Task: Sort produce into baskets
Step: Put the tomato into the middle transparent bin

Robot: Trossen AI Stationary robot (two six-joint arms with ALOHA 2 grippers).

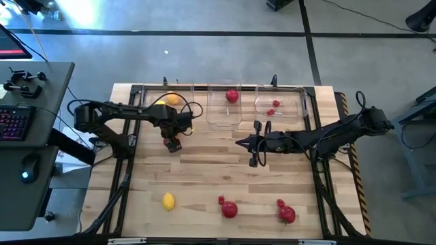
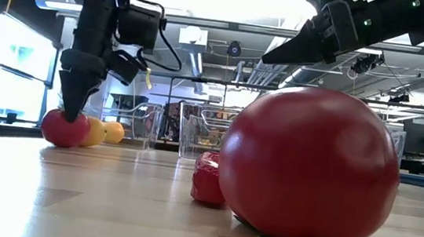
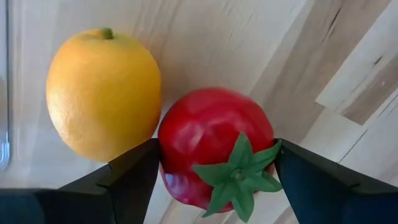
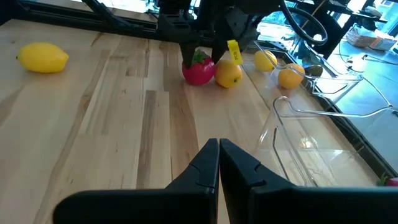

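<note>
Starting at the left of the wooden table (image 1: 204, 170), the left gripper (image 1: 172, 143) is seen lowered over a red green-topped fruit (image 3: 214, 146), its fingers (image 3: 134, 177) spread apart on either side of the fruit; whether they touch it cannot be told. The fruit rests on the table just beside an orange lemon-shaped fruit (image 3: 102, 93), the two touching or nearly so. Behind them, at the far edge, the left clear basket (image 1: 158, 96) is seen holding yellow and orange fruits (image 1: 173, 99). Nearer the front, a lone yellow lemon (image 1: 168, 201) lies on the bare wood. In the middle basket (image 1: 224, 117) one round red fruit (image 1: 232, 96) is contained. At the front edge a small red berry (image 1: 221, 200) sits beside a larger red fruit (image 1: 229, 209). Further right, the right gripper (image 1: 253, 160) is held above the middle of the table with its fingers (image 4: 208, 165) pressed together and nothing between them. The right basket (image 1: 297, 116) holds two tiny red berries (image 1: 274, 107), and a red fruit (image 1: 287, 215) with a small berry (image 1: 280, 203) beside it lies at the front right
</note>
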